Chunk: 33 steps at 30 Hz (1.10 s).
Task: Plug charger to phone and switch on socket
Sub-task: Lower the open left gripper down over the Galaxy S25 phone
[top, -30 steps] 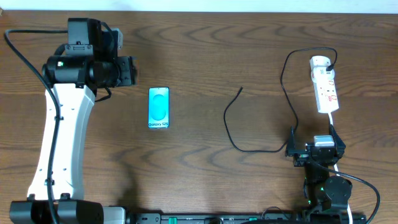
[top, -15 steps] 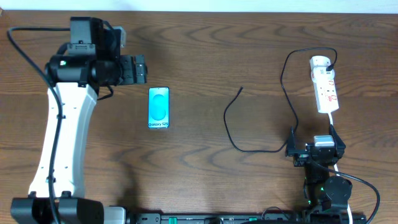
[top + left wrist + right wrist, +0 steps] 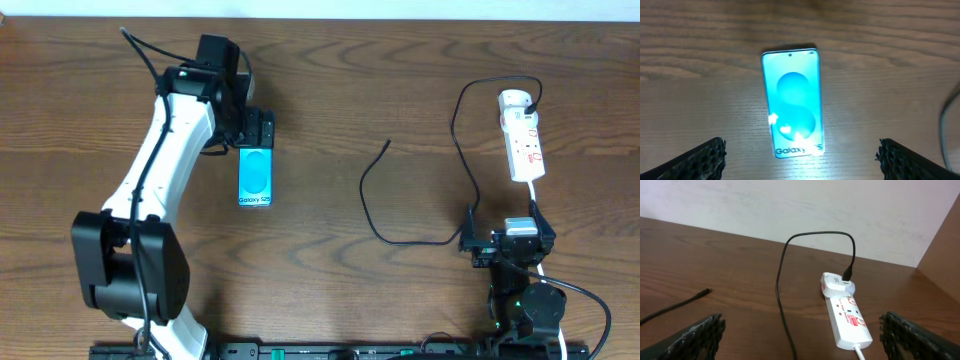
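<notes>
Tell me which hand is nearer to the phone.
Left. The left hand hangs open at the far end of the phone. The right hand sits open far across the table, near the cord end of the socket.

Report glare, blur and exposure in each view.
Left wrist: the phone screen is overexposed, with white glare spots in its lower half. Overhead: sharp and evenly lit. Right wrist: the socket is in focus, and the pale wall behind it is bright.
</notes>
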### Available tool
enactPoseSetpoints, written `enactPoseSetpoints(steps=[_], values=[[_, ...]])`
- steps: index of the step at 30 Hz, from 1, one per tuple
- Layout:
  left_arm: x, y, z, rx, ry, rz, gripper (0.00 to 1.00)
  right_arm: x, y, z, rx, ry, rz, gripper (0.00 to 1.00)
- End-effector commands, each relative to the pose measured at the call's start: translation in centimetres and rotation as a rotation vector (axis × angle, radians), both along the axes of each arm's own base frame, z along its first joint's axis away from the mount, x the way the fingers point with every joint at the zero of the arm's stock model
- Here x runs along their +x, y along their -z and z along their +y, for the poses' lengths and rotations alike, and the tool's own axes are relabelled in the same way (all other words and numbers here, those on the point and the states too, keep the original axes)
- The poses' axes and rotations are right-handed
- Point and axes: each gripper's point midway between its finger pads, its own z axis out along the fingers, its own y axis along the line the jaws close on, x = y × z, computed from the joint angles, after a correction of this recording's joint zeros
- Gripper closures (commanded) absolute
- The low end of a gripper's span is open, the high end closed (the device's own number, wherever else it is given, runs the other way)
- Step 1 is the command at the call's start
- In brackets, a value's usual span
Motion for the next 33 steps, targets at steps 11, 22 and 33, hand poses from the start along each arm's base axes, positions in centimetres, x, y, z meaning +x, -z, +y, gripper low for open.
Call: enactPoseSetpoints(steps=[11,22,33], values=[[-0.1,1.4,1.0,0.044,-0.094,0.042,0.02,0.0,0.0,0.2,-0.011,-0.007,-0.001,0.01],[-1.5,2.9,0.5,0.014,-0.086,0.094,0.02,0.0,0.0,0.2,-0.011,-0.007,0.0,0.01],[-2.1,4.3,0.3,0.017,-0.078,0.107,0.02,0.0,0.0,0.2,-0.011,-0.008,-0.001,0.01]])
